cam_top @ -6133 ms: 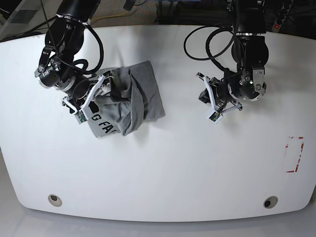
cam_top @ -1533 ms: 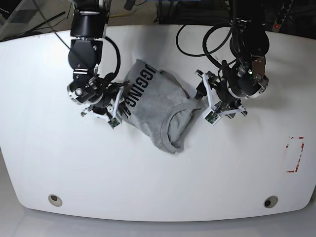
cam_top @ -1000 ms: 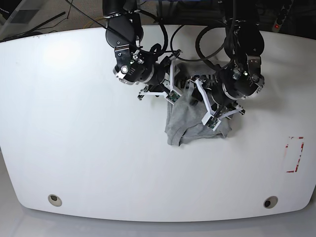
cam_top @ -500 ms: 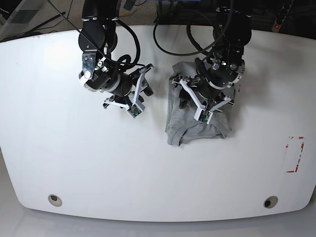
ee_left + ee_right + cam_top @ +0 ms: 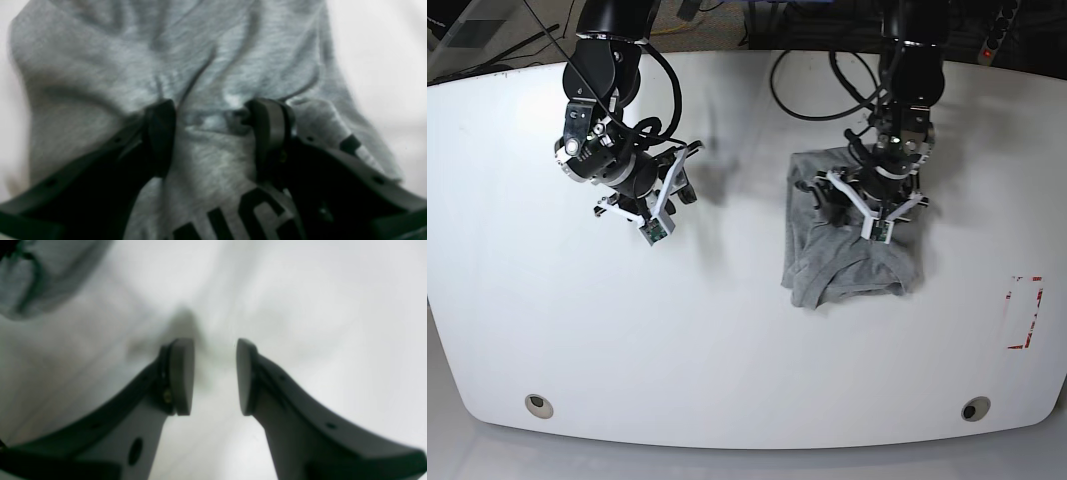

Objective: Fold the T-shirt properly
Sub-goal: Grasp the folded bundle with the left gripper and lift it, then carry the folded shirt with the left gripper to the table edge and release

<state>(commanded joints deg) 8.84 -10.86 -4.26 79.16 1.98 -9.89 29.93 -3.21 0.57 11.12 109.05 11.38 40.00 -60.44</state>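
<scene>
Here, line by line.

Shirt: the T-shirt [image 5: 852, 258] lies bunched and creased on the table [image 5: 727, 350], on the base view's right half, nearer the far edge than the near one. It is a rumpled heap, with an upper part under the left claw and a lower part spread toward the near edge, where a curved hem or neckline shows.

Shirt, close up: in the left wrist view the grey cloth [image 5: 213, 66] fills most of the picture, wrinkled, with black letters [image 5: 233, 216] at the bottom edge, cut off and not readable.

Left claw: the left gripper [image 5: 874, 205] sits on top of the shirt. In the left wrist view [image 5: 215, 133] its two dark fingers [image 5: 160, 136] stand apart and press into the cloth, with a ridge of fabric between them. Spread wide, not clenched; it touches the shirt, but whether it pinches any fabric I cannot tell.

Right claw: the right gripper [image 5: 659, 205] is on the base view's left half, well apart from the shirt, over bare table. In the right wrist view [image 5: 213, 376] its fingers [image 5: 181, 373] stand apart with only white table between them: released, holding nothing.

Right wrist view, corner: a blurred bit of grey cloth [image 5: 43, 276] shows at the upper left.

Table: white, with a round fitting [image 5: 538, 405] near each front corner and a red-and-white mark [image 5: 1024, 312] near its right edge.
</scene>
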